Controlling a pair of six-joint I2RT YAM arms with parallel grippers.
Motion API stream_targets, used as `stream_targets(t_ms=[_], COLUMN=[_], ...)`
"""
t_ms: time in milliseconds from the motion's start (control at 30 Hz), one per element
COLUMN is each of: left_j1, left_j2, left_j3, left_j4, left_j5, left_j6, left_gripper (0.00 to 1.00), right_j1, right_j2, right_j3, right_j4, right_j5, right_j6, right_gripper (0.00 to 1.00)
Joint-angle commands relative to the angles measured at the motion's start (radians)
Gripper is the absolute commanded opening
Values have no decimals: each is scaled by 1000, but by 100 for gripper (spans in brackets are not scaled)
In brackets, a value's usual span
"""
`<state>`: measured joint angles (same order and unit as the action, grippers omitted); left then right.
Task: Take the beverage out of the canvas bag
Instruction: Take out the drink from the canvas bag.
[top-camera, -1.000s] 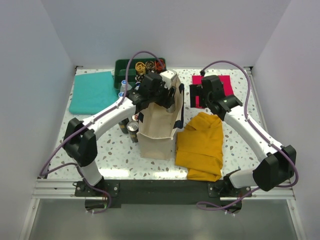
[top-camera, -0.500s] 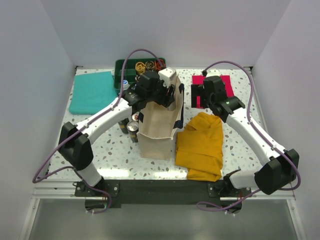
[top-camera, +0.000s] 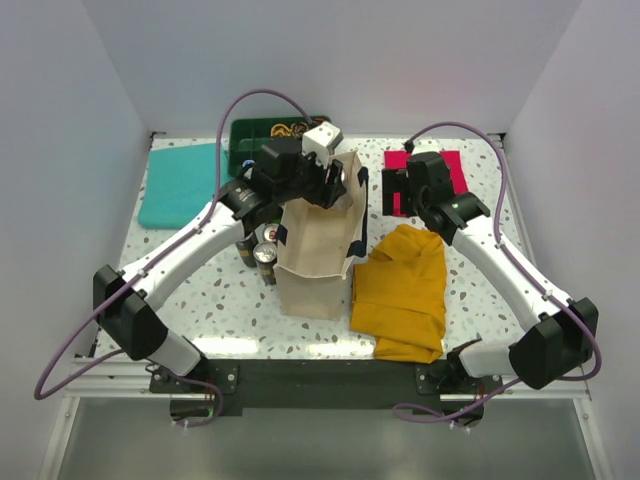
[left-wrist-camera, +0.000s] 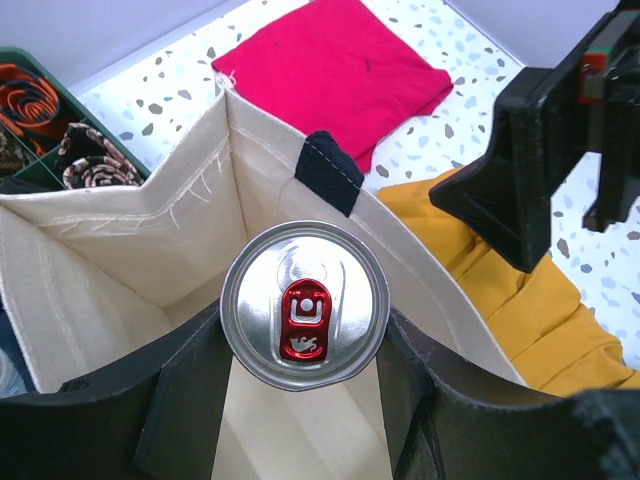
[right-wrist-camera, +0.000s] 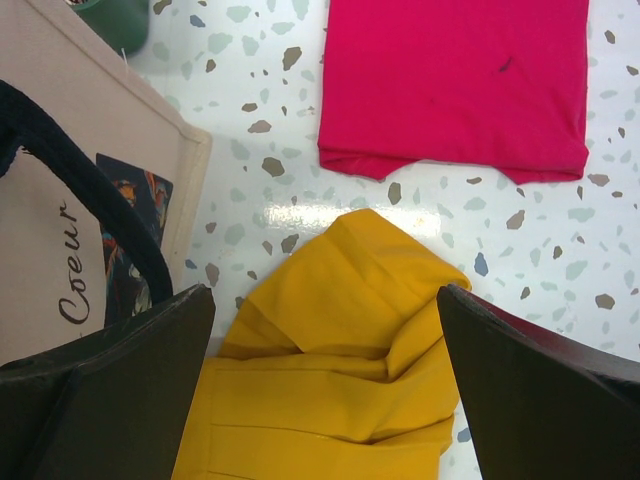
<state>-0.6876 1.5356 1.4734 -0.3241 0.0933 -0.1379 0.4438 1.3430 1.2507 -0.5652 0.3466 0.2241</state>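
Note:
The canvas bag (top-camera: 315, 265), cream with navy handles, stands upright at mid-table. My left gripper (top-camera: 318, 188) hangs over its open mouth. In the left wrist view my left gripper (left-wrist-camera: 300, 335) is shut on a beverage can (left-wrist-camera: 304, 305), silver lid and red tab facing the camera. The bag's inner walls (left-wrist-camera: 130, 250) show around and below it. The can's body is hidden under its lid. My right gripper (top-camera: 400, 190) hovers to the right of the bag. In the right wrist view my right gripper (right-wrist-camera: 325, 345) stands wide open over a mustard cloth (right-wrist-camera: 330, 380), holding nothing.
The mustard cloth (top-camera: 402, 290) lies right of the bag, with a red cloth (top-camera: 452, 172) behind it. A teal cloth (top-camera: 180, 185) is at the back left. Behind the bag is a green tray (top-camera: 250, 135) of coiled items. Dark cans (top-camera: 264, 258) stand against the bag's left side.
My left gripper has risen and drifted slightly back with the can in it, and the left elbow has swung outward. The right arm has hardly moved.

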Motion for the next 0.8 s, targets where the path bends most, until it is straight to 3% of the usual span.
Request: stream_targets(t_ms=[0,267,767], left_j1=[-4,-6,-7], left_j2=[-100,-172,-419], left_j3=[-1,-1,-153], left_j4=[95,94,209], left_j5=[-9,-24,-55], left_j6=[15,18,17], left_gripper=[0,0,0], right_j1=[-2,-2,-4], right_j2=[-28,-34,-61], right_j3=[-4,-5,-42], right_j4=[19,25,25], right_j5=[-8,-5,-15], right_j6=[0,-9,12], right_gripper=[98,98,98])
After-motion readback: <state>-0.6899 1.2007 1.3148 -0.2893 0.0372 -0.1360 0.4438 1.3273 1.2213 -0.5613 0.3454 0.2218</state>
